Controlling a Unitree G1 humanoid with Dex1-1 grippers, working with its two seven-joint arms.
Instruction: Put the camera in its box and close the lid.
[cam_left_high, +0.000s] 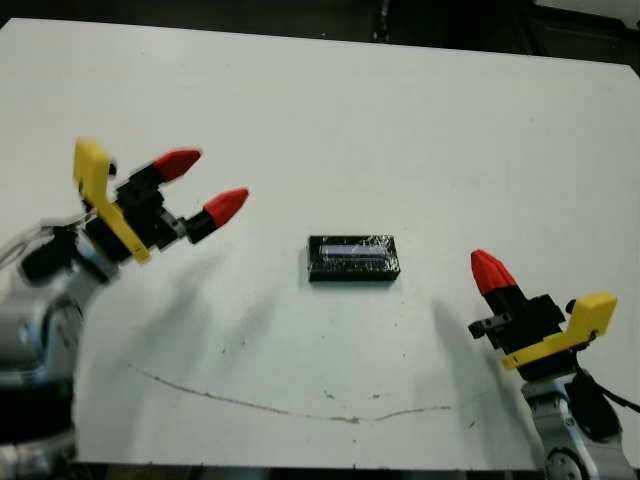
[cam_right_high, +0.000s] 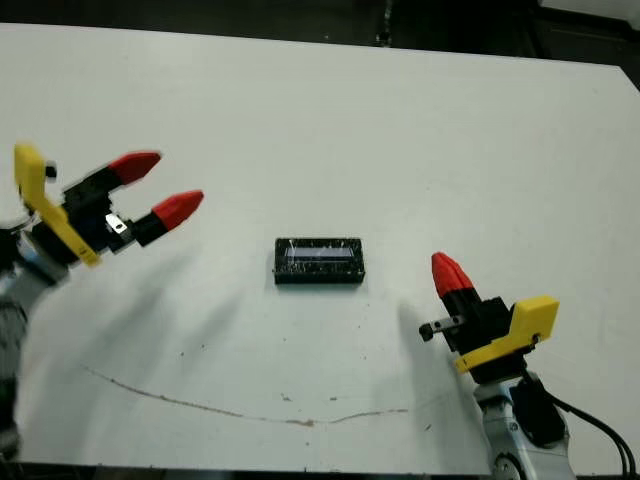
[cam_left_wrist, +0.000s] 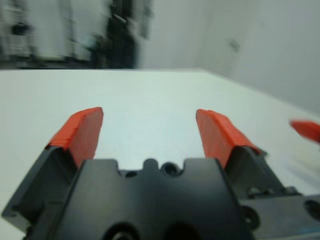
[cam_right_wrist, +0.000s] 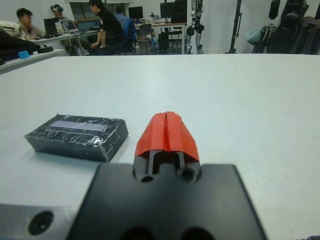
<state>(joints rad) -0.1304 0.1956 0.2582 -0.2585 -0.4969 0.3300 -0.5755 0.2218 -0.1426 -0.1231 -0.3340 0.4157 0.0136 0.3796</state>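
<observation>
The lid (cam_left_high: 353, 258) lies flat near the centre of the white table (cam_left_high: 400, 120), its pale bluish-grey stripe facing up and its long sides running across the head view. It appears closed over the box beneath; neither the box nor the camera can be made out separately.

The left gripper (cam_left_high: 202, 190) hangs above the table at roughly ten o'clock from the lid, well apart from it. Its two red-tipped fingers (cam_left_wrist: 82, 132) stand spread with a clear gap between them and nothing in the gap; the tips aim toward the table's centre.

The right gripper (cam_left_high: 490, 270) sits at roughly four o'clock from the lid, near it but not touching. Its fingers (cam_right_wrist: 166, 131) are pressed together, red tips meeting along a single seam, with nothing clamped between them. In the right wrist view the lid lies just beside this gripper's line, off to one side of the closed tips.

A thin brownish streak (cam_left_high: 240, 402) marks the table's near edge. Beyond the far edge, people (cam_right_wrist: 107, 25) sit at desks.
</observation>
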